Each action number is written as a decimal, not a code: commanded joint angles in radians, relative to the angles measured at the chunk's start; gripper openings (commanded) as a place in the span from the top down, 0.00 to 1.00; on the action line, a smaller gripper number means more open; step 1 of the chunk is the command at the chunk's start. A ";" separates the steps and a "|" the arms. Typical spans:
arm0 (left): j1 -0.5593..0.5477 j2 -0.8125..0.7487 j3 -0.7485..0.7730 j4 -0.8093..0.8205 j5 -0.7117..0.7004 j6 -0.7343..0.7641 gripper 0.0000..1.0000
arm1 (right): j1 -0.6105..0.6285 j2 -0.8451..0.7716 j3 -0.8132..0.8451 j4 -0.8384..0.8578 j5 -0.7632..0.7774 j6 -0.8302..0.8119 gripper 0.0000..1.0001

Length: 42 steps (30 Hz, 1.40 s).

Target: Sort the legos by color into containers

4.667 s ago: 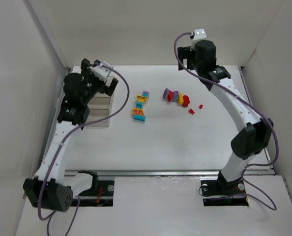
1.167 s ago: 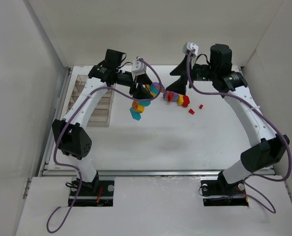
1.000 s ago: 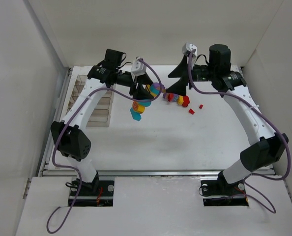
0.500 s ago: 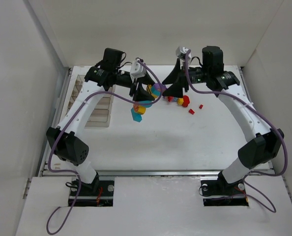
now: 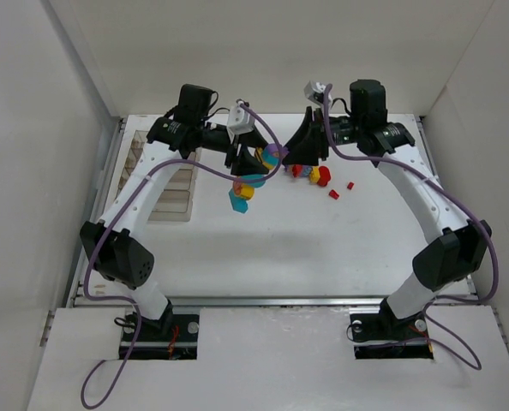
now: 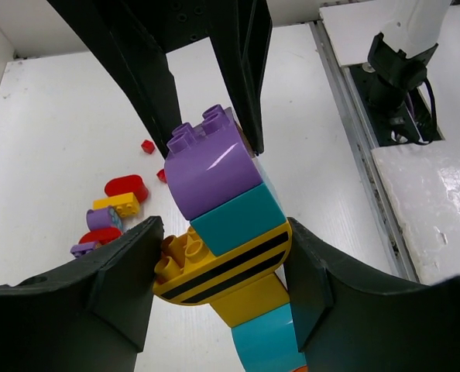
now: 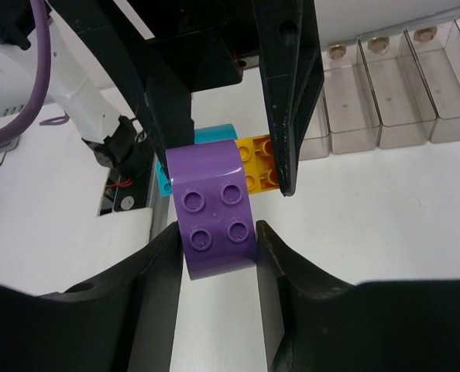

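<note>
Closure of right pincer onto purple brick just completed; stack gripped by left pincer above worktop, apart from tray. Brick judged ready to be pulled off.

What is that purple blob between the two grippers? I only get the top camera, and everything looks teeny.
Observer: The right wrist camera shows a purple brick with four studs on it, and the right gripper squeezes it from both sides.
Operator: Is it stuck to anything?
Observer: Yes. In the left wrist camera it caps a stack. A cyan brick sits right under it, then a yellow piece with black stripes, which the left gripper clamps.
</note>
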 commanded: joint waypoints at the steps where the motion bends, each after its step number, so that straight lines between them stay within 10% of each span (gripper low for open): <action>1: 0.000 -0.055 -0.040 0.055 -0.004 -0.039 1.00 | 0.013 0.002 0.043 0.020 0.053 0.042 1.00; 19: 0.029 -0.055 -0.175 0.042 -0.101 -0.052 1.00 | -0.055 0.002 -0.025 0.275 0.271 0.354 1.00; 32: 0.020 0.189 -0.403 0.249 -0.960 -0.206 1.00 | -0.064 -0.018 -0.103 0.150 0.836 0.386 1.00; 42: -0.029 0.244 -0.403 0.283 -0.975 -0.236 0.60 | -0.053 -0.016 -0.112 0.109 0.860 0.340 1.00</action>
